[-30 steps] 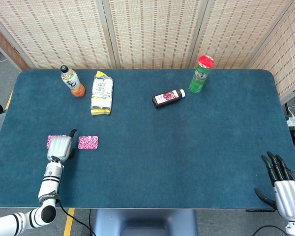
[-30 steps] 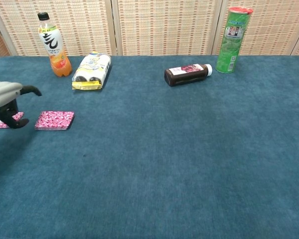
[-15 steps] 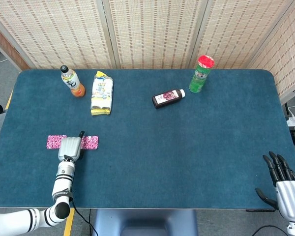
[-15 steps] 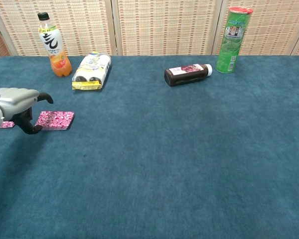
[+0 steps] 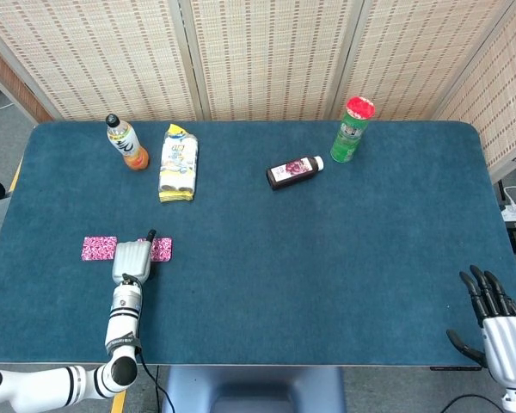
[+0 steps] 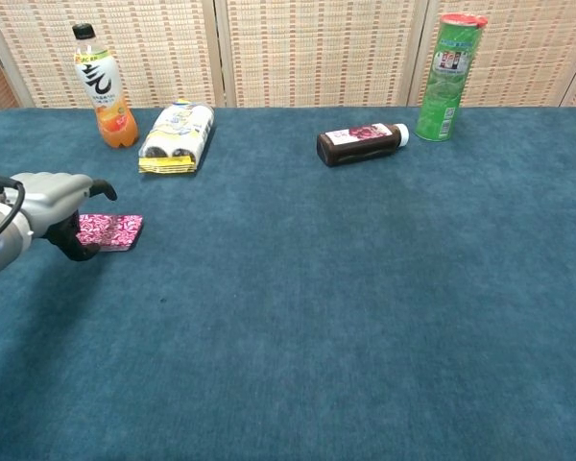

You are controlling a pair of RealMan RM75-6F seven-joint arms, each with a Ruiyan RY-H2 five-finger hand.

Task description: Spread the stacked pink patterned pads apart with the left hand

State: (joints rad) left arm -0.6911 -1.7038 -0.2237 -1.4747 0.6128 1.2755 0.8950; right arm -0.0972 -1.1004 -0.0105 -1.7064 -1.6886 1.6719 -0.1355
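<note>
Since one second ago the left hand (image 5: 132, 258) has slid to the right across the blue table (image 5: 327, 258); before it covered the gap near the left pink pad (image 5: 99, 248), and now it lies over the left part of the right pink pad (image 5: 161, 249), so the left pad is fully uncovered. Both pads sit in front of the orange drink bottle (image 5: 126, 143) and the yellow wrapped packet (image 5: 178, 163), and they are already apart from each other, not stacked. I judge that the hand is reaching to grasp the right pad. To do this well, the hand should close its fingers and thumb on the right pad. In the chest view the left hand (image 6: 53, 200) is palm down with dark fingers (image 6: 77, 248) curled loosely and the thumb stretched forward; it grips nothing and seems to rest on the pad (image 6: 115, 230). The right hand (image 5: 503, 331) waits at the table's near right corner, fingers straight and close together, holding nothing.
</note>
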